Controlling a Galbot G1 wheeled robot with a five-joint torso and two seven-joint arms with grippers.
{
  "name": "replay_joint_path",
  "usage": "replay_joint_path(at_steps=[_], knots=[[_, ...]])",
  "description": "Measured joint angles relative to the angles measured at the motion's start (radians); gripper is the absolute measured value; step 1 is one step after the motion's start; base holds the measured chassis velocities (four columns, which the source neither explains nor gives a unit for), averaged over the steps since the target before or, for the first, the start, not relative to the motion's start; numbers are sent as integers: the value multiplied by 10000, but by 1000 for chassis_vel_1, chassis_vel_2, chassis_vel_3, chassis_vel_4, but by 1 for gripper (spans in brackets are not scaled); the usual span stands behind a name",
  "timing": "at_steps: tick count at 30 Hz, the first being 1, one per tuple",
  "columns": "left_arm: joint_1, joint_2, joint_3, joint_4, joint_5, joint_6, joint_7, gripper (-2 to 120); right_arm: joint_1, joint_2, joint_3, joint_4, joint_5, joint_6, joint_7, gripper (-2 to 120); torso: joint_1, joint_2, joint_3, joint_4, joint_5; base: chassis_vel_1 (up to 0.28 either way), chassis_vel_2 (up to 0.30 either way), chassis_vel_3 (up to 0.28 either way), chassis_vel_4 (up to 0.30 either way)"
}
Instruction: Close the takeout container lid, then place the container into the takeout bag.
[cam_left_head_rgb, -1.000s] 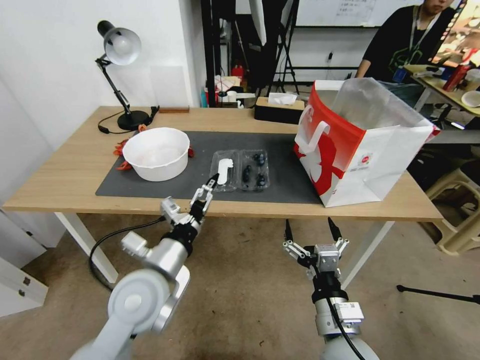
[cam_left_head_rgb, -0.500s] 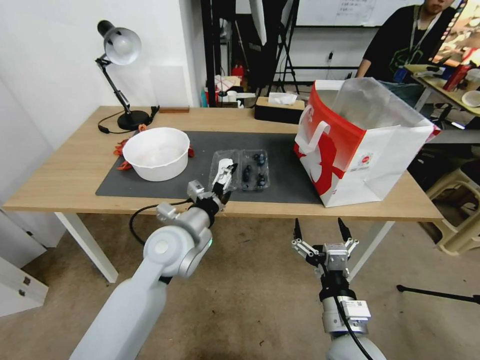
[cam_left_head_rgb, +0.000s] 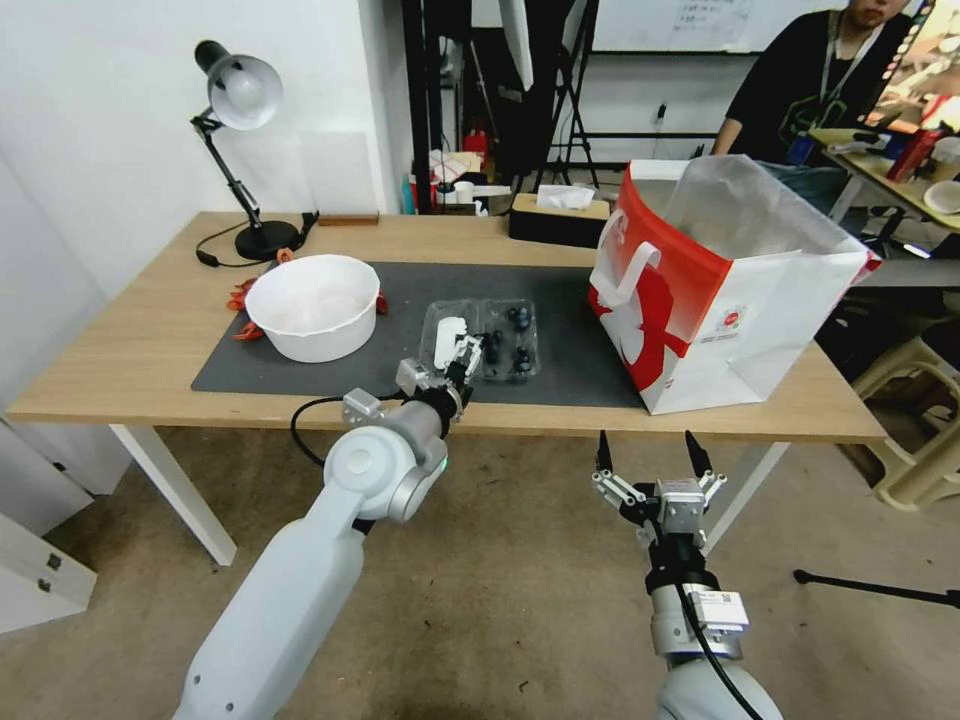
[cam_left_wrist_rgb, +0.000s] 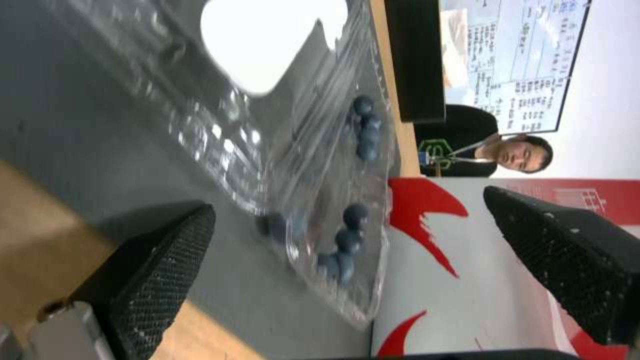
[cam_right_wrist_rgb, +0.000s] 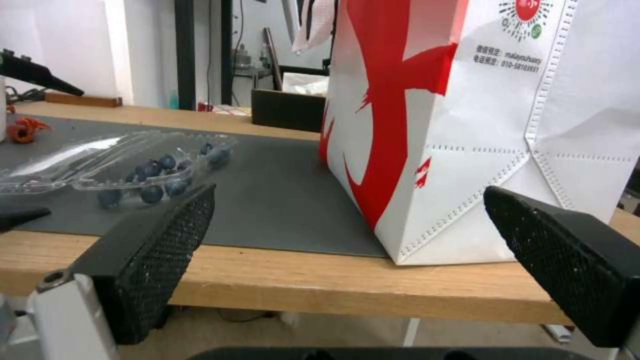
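Your container (cam_left_head_rgb: 505, 340) lay open and flat on the dark mat (cam_left_head_rgb: 300, 375), its long axis running left to right across the table (cam_left_head_rgb: 130, 350). The berry half sat on the right and the takeout container lid (cam_left_head_rgb: 447, 338), sticker showing, on the left, hinge between them. The near edge of the clamshell was hidden behind your left gripper (cam_left_head_rgb: 463, 352), so you could not tell whether a fingertip touched the plastic. In the left wrist view that left gripper (cam_left_wrist_rgb: 347, 235) stood wide open, holding nothing, with the box lying between its pads. The takeout bag (cam_left_head_rgb: 720, 290) stood upright to the right of the container, apart from it, mouth open. Your right gripper (cam_left_head_rgb: 650, 455) was held in front of the near table edge, its jaws also spread wide and empty
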Motion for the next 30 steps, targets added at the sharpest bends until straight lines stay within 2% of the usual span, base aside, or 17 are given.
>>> replay_joint_path(at_steps=[9,14,16,17,20,21,25,30], knots=[[-183,-17,-23,292,191,-109,49,100,15,5,38,-1,25,9,5,100,-3,1,-2,-2,-1,0,0,0,0],[-130,158,105,297,906,-227,357,100,21,23,18,-24,25,30,5,100,-2,0,0,1,-1,0,0,0,0],[-22,305,306,195,1749,-372,726,100,25,36,5,-41,22,37,5,100,-1,-1,1,4,-2,0,0,0,0],[-22,305,306,195,1749,-372,726,100,25,36,5,-41,22,37,5,100,-1,-1,1,4,-2,0,0,0,0],[124,482,584,-6,3059,-595,1379,100,13,56,-14,-47,-1,54,5,100,-2,-1,1,2,-1,0,0,0,0],[124,482,584,-6,3059,-595,1379,100,13,56,-14,-47,-1,54,5,100,-2,-1,1,2,-1,0,0,0,0],[166,667,882,-118,4208,-924,2030,100,-4,71,-18,-63,-38,80,1,100,-1,0,1,0,-2,0,0,0,0],[168,755,973,-230,4678,-1033,2387,100,-14,77,-20,-73,-58,95,-3,100,-1,-1,0,1,-1,0,0,0,0]])
